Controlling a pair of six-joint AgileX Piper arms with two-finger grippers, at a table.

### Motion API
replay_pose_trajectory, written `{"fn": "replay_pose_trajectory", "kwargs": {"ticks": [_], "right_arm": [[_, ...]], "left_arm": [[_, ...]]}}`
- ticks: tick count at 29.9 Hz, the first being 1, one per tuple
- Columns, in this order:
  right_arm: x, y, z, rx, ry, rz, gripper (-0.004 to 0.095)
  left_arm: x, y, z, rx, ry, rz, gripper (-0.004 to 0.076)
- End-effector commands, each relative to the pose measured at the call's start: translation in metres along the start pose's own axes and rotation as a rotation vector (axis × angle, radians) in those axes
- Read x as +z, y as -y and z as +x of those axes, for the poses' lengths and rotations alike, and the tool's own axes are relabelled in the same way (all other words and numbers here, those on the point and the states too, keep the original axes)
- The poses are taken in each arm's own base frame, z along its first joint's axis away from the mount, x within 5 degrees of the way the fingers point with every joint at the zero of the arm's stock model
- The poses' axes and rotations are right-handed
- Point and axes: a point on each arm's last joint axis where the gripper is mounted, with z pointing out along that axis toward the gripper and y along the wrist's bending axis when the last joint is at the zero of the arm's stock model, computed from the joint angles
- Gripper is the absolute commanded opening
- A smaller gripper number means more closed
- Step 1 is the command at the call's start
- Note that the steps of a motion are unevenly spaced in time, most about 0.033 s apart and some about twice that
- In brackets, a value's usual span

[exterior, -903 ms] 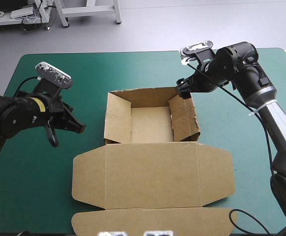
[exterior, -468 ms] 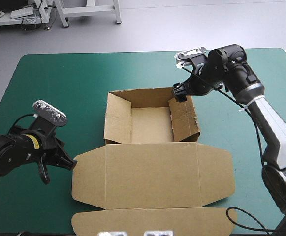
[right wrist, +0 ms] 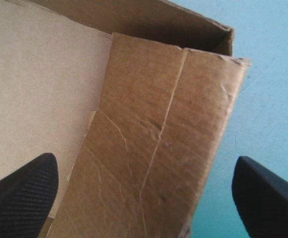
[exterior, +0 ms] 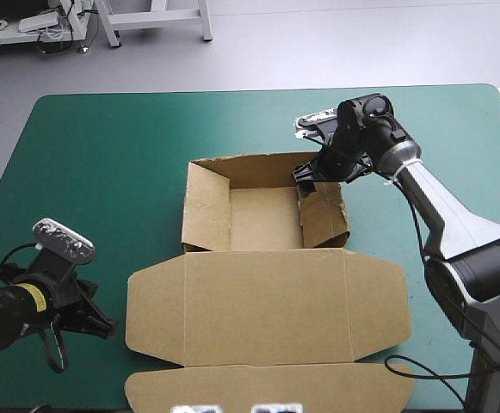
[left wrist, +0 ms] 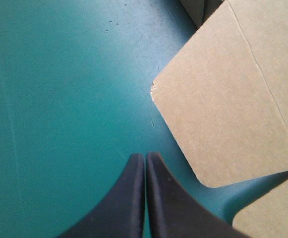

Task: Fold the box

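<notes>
High view: the box [exterior: 262,219] lies mid-way on the counter [exterior: 129,146], tray walls raised, lid [exterior: 267,305] flat toward the near edge. The right jaws stand spread astride its creased right wall [exterior: 325,211]; close off-centre and you may buckle it. The left jaws are closed, beside the lid

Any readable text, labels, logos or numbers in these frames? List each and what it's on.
No readable text in any view.
The box: plain brown board, with no print or label on its tray, walls or lid.
The teal-green cover: unmarked.
The yellow band on the left arm: too small to tell whether it carries any marking.
</notes>
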Motion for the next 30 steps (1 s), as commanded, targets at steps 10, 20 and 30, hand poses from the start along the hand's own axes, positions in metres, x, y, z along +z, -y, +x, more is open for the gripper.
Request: {"fn": "replay_pose_trajectory", "kwargs": {"ticks": [10, 20, 30], "right_arm": [[-0.003, -0.001, -0.003, -0.013, 0.014, -0.025, 0.0043], [-0.006, 0.020, -0.003, -0.047, 0.013, 0.127, -0.0018], [-0.043, 0.136, 0.014, 0.173, 0.060, 0.282, -0.0018]], "left_arm": [[-0.030, -0.001, 0.019, -0.058, 0.102, -0.009, -0.0008], [-0.030, -0.001, 0.019, -0.062, 0.102, -0.008, -0.0008], [-0.030, -0.001, 0.019, -0.065, 0.102, -0.006, -0.0008]]}}
